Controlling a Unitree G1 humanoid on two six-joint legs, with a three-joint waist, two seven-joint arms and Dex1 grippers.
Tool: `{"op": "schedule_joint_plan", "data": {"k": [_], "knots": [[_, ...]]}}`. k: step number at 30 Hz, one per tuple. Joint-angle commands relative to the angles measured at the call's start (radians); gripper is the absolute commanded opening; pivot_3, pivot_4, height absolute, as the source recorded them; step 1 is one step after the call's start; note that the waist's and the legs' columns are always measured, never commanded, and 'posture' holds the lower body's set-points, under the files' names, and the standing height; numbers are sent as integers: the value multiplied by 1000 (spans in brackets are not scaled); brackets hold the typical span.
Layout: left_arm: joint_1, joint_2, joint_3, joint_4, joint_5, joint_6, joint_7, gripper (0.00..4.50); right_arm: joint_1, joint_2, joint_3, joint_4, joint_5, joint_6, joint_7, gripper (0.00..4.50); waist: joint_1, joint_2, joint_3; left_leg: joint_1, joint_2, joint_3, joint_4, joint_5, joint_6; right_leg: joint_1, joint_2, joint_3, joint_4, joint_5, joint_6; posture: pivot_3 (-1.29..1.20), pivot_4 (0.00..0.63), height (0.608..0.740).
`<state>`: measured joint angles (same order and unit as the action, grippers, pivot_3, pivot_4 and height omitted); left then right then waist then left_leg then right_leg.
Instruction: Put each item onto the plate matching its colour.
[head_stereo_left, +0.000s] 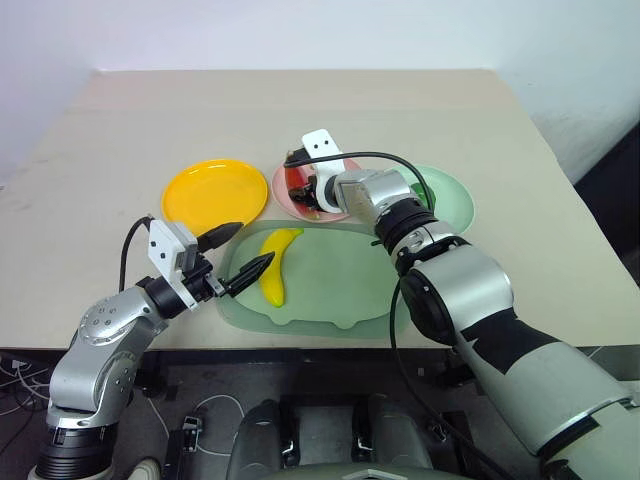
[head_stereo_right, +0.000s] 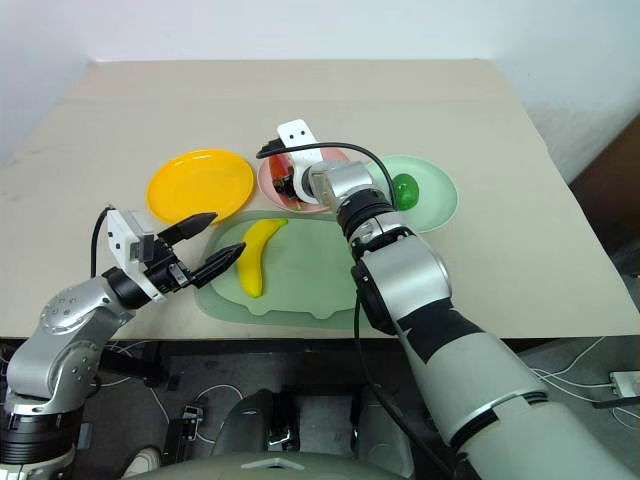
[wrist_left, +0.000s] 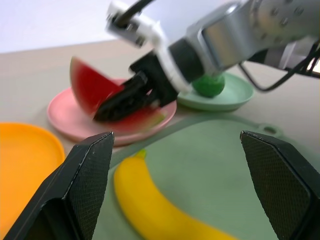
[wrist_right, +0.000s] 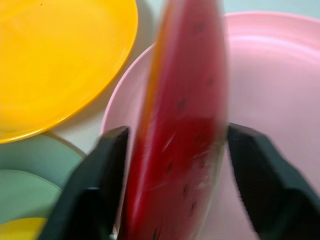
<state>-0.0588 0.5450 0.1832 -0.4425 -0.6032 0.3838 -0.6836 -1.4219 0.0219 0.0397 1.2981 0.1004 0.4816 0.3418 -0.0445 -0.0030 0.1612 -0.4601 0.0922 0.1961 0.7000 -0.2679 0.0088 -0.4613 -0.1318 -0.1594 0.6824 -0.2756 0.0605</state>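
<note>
Your right tool (wrist_right: 175, 150) stands over the pink plate (wrist_right: 280, 75), fingers parted, the watermelon wedge (wrist_right: 182, 125) upright between them. Your left tool (head_stereo_left: 238, 252) hovers open just beside the banana (head_stereo_left: 275, 265).

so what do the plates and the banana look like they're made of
The yellow plate, pink plate and green plate look like moulded plastic: thin rims, flat even colour, a soft sheen. The banana also looks plastic, a smooth, uniformly yellow toy with faint highlights, though rubber or foam can't be ruled out.
</note>
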Motion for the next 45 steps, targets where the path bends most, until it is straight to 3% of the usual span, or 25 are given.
{"op": "schedule_joint_plan", "data": {"k": [1, 11, 14, 20, 28, 37, 45], "knots": [[-21, 13, 24, -57, -31, 26, 23, 4237, -46, -1, -35, -14, -8, -34, 2, 4403, 0, 0, 0, 0, 0, 0, 0, 0, 0, 0, 0, 0, 0, 0, 0, 0, 150, 695], [-33, 10, 28, -37, -36, 24, 15, 4237, 3, -57, -73, -165, 15, 20, 94, 4461, 0, 0, 0, 0, 0, 0, 0, 0, 0, 0, 0, 0, 0, 0, 0, 0, 150, 695], [-47, -15, 45, -44, -72, 38, 41, 4237, 117, -75, -71, -381, 27, 125, 79, 4461, 2, -1, 0, 0, 0, -1, 1, 0, 0, 0, 0, 0, 0, 0, 0, 0, 150, 695], [-26, -51, 29, -74, -63, 39, 91, 4237, 452, -86, -104, -1003, 109, 324, 20, 4461, 3, -1, 0, 0, 1, -1, 1, 0, 0, 1, 0, 0, 1, 0, 0, 0, 150, 695], [69, -100, 39, -99, -28, -12, 130, 4237, 751, -86, -159, -1507, 304, 356, 69, 4461, 1, -1, -1, 1, 0, -2, 0, 1, -1, 1, 1, 0, 1, 0, 0, 0, 150, 695], [127, -156, 21, -126, 40, -27, 238, 4237, 1016, -244, -108, -1695, 358, 216, 244, 4461, 9, -1, -1, 2, -4, -5, 0, 1, 0, 3, -2, -1, 1, 0, 0, 0, 150, 695], [151, -227, -36, -143, 94, 29, 385, 4237, 1087, -372, -65, -1679, 350, 134, 346, 4461, 9, -2, -1, 5, -4, -5, 0, 1, 0, 7, -2, -1, 1, 0, 0, 0, 150, 695]]}}
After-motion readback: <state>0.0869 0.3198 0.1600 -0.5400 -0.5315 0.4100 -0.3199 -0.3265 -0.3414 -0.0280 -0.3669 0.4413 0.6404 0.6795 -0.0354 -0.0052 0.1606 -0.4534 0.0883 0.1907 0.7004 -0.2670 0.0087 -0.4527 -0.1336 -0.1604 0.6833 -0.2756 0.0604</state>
